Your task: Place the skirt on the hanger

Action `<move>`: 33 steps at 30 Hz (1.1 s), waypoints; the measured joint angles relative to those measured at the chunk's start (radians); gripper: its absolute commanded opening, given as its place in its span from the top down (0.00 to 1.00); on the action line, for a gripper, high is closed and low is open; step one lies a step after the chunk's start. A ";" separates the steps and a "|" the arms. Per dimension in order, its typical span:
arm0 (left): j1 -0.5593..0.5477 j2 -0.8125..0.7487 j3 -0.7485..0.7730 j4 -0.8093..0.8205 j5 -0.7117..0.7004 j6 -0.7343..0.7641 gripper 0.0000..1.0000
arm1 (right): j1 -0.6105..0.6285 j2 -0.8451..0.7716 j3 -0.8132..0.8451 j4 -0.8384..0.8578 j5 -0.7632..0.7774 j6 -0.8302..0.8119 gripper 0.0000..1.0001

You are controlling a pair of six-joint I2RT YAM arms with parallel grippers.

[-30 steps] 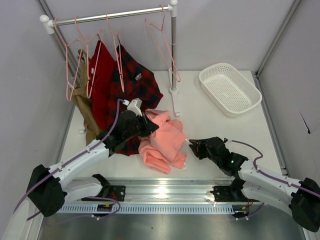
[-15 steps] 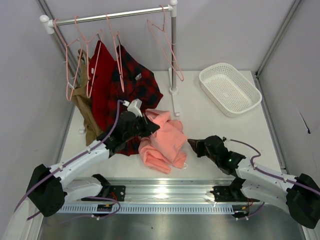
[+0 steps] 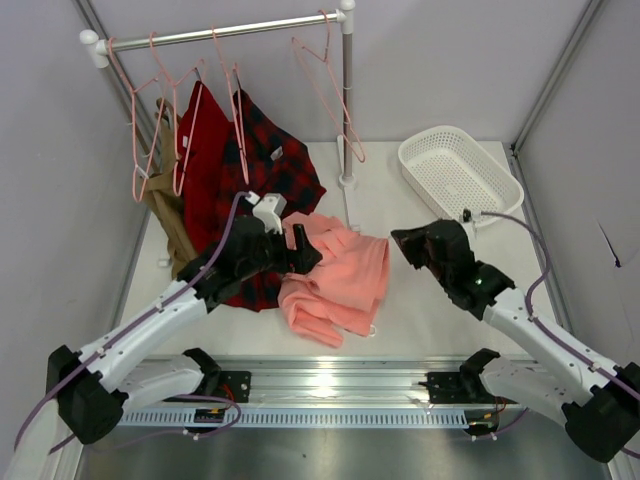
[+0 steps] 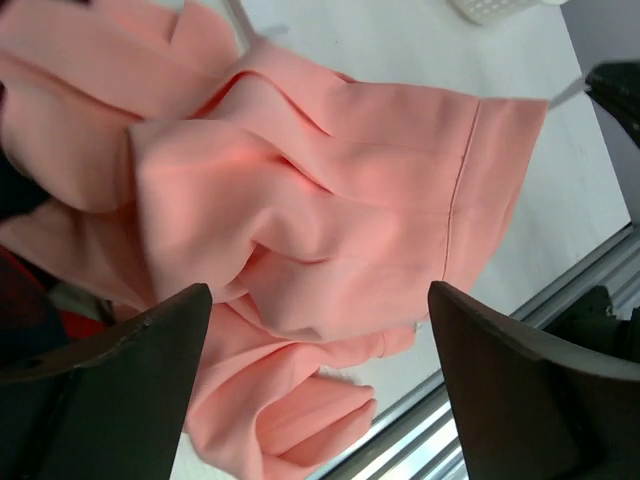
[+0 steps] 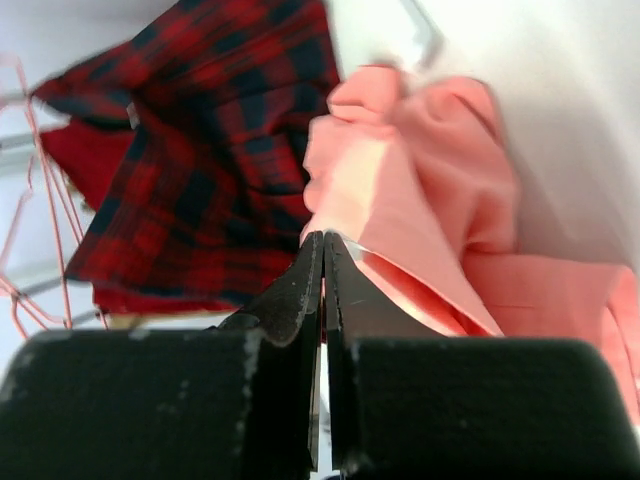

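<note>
The salmon-pink skirt lies crumpled on the table and is drawn out to the right. My left gripper hangs over its left part with the jaws wide open; in the left wrist view the skirt fills the space between and beyond the dark fingers. My right gripper is lifted off the table, shut on the skirt's right edge; the pink cloth runs off its pinched tips. A bare pale-pink hanger hangs at the rail's right end.
A white rail on a post carries more pink hangers, a red garment, a red-and-black plaid shirt and a tan garment. A white basket stands at the back right.
My left gripper has opened and let go of the skirt. My right gripper has shut on the skirt's right edge, then risen and moved away, drawing the cloth out flat.
</note>
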 measured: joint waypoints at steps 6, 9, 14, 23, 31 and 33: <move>-0.055 -0.060 0.162 -0.071 0.016 0.150 0.03 | 0.028 0.070 0.225 -0.066 0.030 -0.317 1.00; -0.146 -0.047 0.188 -0.040 0.009 0.197 0.05 | 0.029 0.093 0.294 -0.084 0.024 -0.444 1.00; -0.276 0.124 0.227 -0.005 -0.046 0.229 0.10 | 0.047 0.127 0.394 -0.127 0.009 -0.611 1.00; -0.372 0.319 0.311 0.017 -0.244 0.230 0.11 | 0.100 0.138 0.438 -0.169 0.017 -0.743 1.00; -0.373 0.336 0.321 0.115 -0.337 0.169 0.12 | 0.119 0.097 0.409 -0.156 0.039 -0.742 1.00; -0.373 0.349 0.321 0.140 -0.341 0.148 0.12 | 0.120 0.081 0.391 -0.153 0.047 -0.739 1.00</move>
